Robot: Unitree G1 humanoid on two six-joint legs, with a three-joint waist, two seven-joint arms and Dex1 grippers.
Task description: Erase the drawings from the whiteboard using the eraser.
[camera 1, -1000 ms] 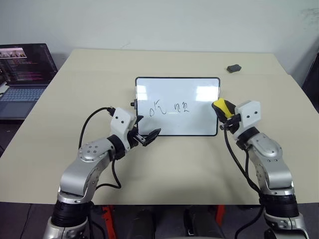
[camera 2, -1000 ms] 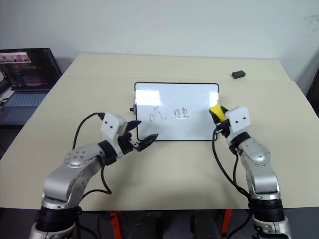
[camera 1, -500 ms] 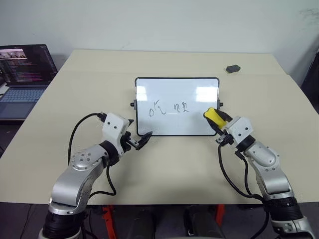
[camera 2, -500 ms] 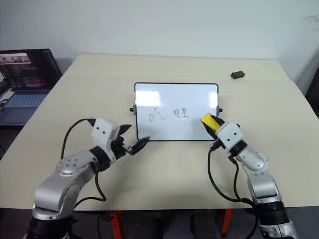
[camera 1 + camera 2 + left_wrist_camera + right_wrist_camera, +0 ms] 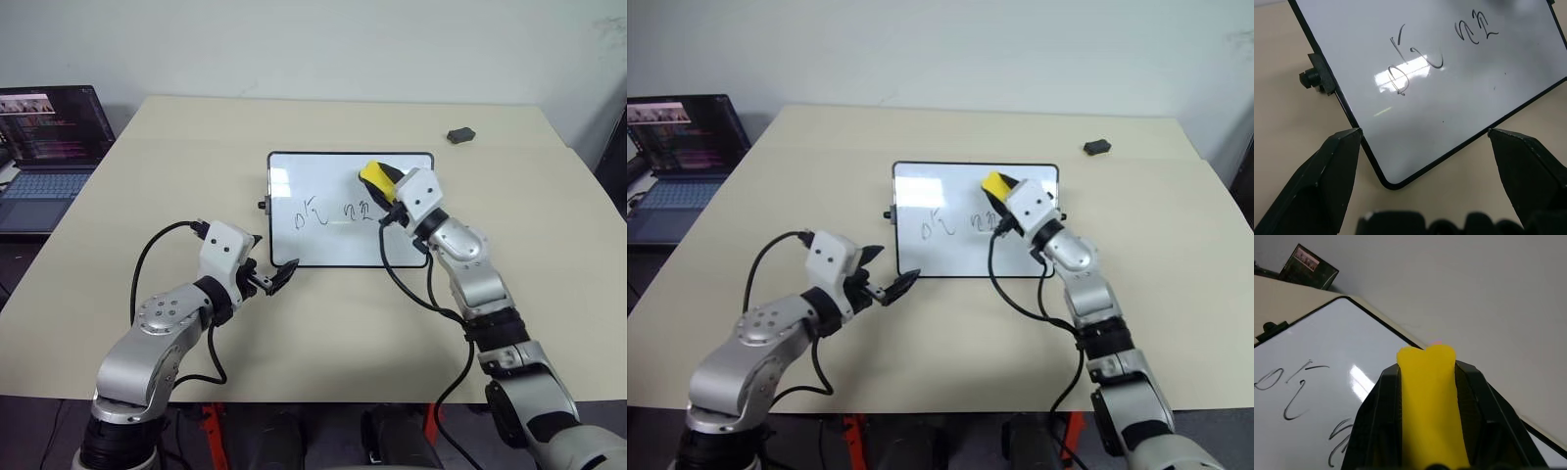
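Observation:
The whiteboard (image 5: 323, 245) stands propped up, leaning back, in the middle of the table, with black knobs on its short sides. The drawings (image 5: 333, 211) are thin dark scribbles in a row across its middle, also seen in the left wrist view as drawings (image 5: 1415, 63). My right gripper (image 5: 377, 184) is shut on the yellow eraser (image 5: 375, 178), tilted upward over the board's upper right part, just beyond the right-hand scribbles. I cannot tell whether the eraser touches the board. My left gripper (image 5: 279, 277) stands open at the board's near left corner, holding nothing.
An open laptop (image 5: 44, 147) sits on a lower surface beyond the table's left edge. A small dark grey lump (image 5: 458, 134) lies at the far right of the beige table (image 5: 294, 372). A wall rises behind the table.
My right gripper has swung with the eraser from the board's right edge leftward and forward, over the board beside the scribbles. The left gripper has drawn back slightly to the left.

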